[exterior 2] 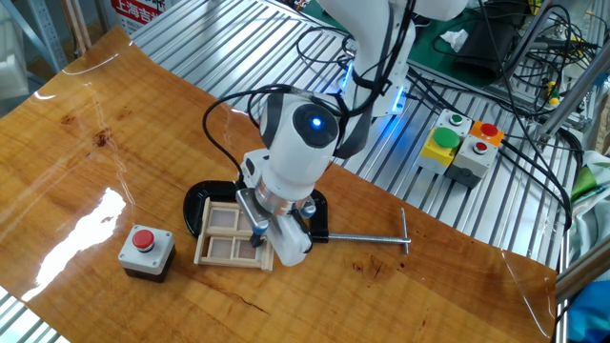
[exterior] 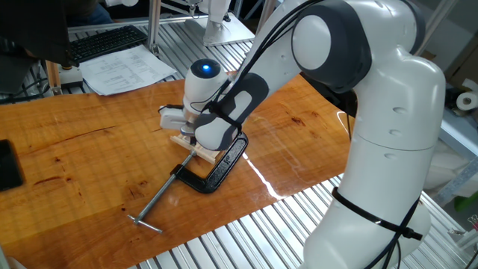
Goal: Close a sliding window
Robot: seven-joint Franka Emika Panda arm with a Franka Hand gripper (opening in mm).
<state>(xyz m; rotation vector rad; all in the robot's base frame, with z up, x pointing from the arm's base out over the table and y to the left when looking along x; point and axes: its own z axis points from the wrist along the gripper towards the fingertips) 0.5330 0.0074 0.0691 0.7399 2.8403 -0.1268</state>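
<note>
The sliding window [exterior 2: 222,234] is a pale wooden frame with crossbars, lying flat on the table and held by a black C-clamp [exterior 2: 202,198]. My gripper [exterior 2: 255,232] points down onto the frame's right end, its fingers close together and touching the wood there. The left panes show uncovered. In one fixed view the window [exterior: 203,152] peeks out under the gripper [exterior: 191,135], whose fingertips are mostly hidden by the hand.
The clamp's long screw rod [exterior 2: 367,239] runs right from the window, and in one fixed view the rod [exterior: 158,200] runs toward the table's front edge. A grey box with a red button [exterior 2: 145,250] stands left of the frame. Papers [exterior: 125,69] and a keyboard [exterior: 104,42] lie at the back.
</note>
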